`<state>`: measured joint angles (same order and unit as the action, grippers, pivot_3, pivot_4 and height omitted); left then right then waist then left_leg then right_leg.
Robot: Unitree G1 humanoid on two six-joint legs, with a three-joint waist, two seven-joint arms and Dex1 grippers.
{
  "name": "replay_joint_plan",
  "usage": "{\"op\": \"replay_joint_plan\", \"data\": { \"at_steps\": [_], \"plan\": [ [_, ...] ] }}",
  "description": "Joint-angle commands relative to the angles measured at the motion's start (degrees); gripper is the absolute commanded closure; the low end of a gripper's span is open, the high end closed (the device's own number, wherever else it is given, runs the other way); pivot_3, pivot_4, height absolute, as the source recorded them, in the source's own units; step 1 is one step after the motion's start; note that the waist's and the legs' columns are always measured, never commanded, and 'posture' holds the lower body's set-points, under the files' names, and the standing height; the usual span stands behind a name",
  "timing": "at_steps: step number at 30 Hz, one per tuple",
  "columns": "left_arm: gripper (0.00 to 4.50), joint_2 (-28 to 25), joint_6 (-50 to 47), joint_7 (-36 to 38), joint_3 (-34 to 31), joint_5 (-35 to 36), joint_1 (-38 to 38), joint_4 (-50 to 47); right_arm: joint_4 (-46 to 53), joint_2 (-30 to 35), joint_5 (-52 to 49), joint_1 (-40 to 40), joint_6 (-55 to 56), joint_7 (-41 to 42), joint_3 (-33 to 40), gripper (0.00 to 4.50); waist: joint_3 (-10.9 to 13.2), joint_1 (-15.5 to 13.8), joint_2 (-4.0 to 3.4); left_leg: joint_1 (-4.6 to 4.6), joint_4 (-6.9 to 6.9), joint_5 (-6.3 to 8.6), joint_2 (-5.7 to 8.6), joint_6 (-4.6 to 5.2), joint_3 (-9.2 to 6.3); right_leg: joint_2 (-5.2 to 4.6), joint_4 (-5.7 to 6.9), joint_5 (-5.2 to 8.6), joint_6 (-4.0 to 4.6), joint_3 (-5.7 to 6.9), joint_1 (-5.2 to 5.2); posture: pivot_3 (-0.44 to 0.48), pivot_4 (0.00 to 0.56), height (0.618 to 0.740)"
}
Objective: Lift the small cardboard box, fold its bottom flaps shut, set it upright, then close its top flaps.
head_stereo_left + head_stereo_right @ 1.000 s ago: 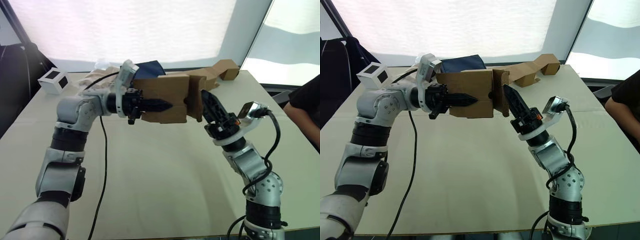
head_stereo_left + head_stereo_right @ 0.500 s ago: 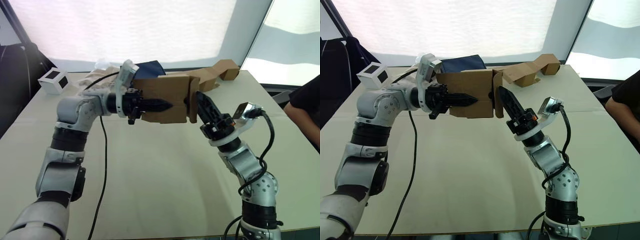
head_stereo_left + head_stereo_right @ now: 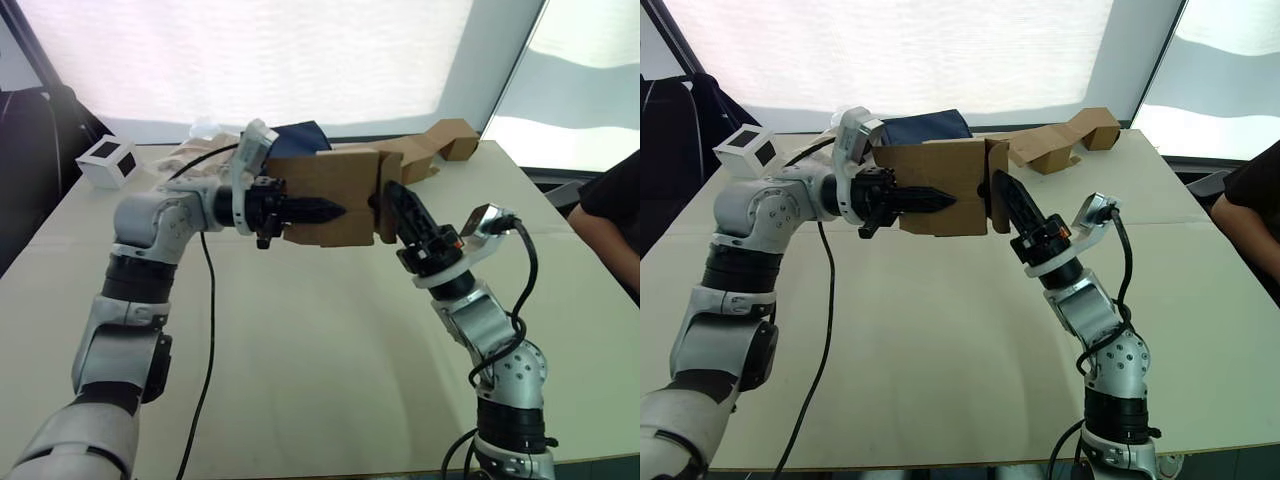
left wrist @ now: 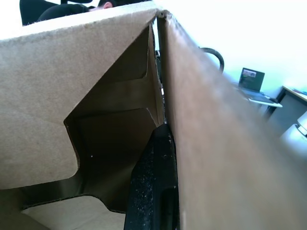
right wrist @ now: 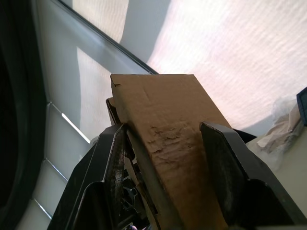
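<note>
Box (image 3: pixel 330 195) of brown cardboard hangs above the pale worktop (image 3: pixel 320 350), its wall pinched by the left hand (image 3: pixel 318 211); the right hand (image 3: pixel 398 205) apparently straddles an end flap (image 5: pixel 163 129), fingers apart. Bright blinds behind.

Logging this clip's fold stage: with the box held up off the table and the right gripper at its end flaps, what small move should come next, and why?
Probably a short further closing of the right gripper's fingers, pressing the end flap flat. The left gripper is clamped on a wall of the small cardboard box, holding it above the table, and the right wrist view shows a flap between open fingers, not yet flush.
</note>
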<state>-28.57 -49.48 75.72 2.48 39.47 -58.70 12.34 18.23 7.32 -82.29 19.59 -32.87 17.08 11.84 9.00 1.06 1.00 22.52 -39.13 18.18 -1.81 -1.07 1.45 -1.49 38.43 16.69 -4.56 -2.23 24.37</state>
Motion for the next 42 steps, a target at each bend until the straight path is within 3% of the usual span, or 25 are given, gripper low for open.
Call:
{"op": "replay_joint_plan", "data": {
  "at_steps": [1,21,42],
  "plan": [
    [4.40,0.3,1.1,0.0,-1.3,0.7,-0.3,-1.6,1.5,-0.7,-0.5,1.3,0.4,0.3,-0.3,2.04,0.0,0.0,0.00,0.00,0.00,0.00,0.00,0.00,0.00,0.00,0.00,0.00,0.00,0.00,0.00,0.000,0.150,0.740],
    [4.40,4.2,2.8,-3.8,-2.8,0.7,0.2,-1.2,2.3,-5.7,2.8,1.6,1.7,-2.4,-3.6,2.04,0.0,0.0,0.00,0.00,0.00,0.00,0.00,-0.01,0.00,-0.02,0.01,0.00,0.00,0.00,0.00,0.000,0.150,0.740],
    [4.40,4.8,3.0,-5.1,-3.7,0.6,0.1,-0.1,0.9,-9.9,5.9,4.2,5.5,-4.5,-2.8,2.04,0.0,0.1,-0.01,0.00,0.00,-0.01,0.00,-0.02,-0.01,-0.02,0.02,0.00,0.00,0.00,0.01,0.000,0.150,0.740]
  ]
}}
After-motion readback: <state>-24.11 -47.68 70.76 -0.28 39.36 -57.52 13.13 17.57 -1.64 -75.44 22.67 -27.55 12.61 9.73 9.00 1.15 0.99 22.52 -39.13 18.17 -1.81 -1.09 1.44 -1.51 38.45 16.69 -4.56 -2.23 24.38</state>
